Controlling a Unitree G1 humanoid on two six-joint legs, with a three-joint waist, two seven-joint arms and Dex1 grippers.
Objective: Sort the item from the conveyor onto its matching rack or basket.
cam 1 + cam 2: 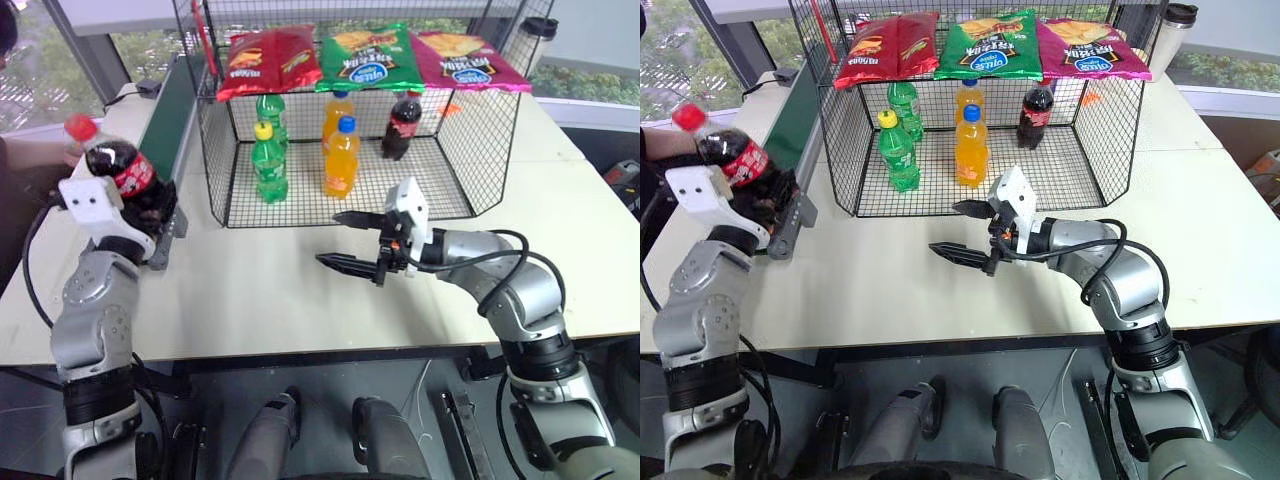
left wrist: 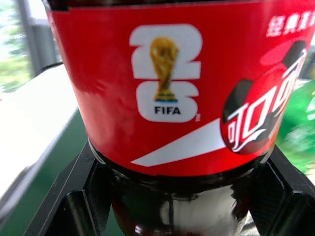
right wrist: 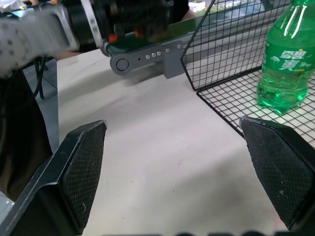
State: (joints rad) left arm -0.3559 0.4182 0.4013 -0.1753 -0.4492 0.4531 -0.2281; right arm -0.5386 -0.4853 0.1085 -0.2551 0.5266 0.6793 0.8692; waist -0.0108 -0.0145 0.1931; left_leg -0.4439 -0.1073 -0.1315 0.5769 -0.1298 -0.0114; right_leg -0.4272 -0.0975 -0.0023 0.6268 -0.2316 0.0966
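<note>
The right pincer (image 1: 345, 240) hangs spread and empty over the desk (image 1: 300, 300) just in front of the cage, pointing toward the left edge. By that left edge the left pincer (image 1: 140, 205) pinches the cola (image 1: 125, 168), tilted, above the conveyor's (image 1: 170, 110) near end; its fingers hide the bottle's base. The cage (image 1: 480, 150) at the desk's back holds green, orange and cola bottles; bags cover its top.

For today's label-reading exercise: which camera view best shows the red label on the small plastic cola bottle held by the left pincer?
The left wrist view: the red label is close, with logo and print readable. The left and right eye views show the cola bottle, tilted in the left pincer, its label small.
</note>
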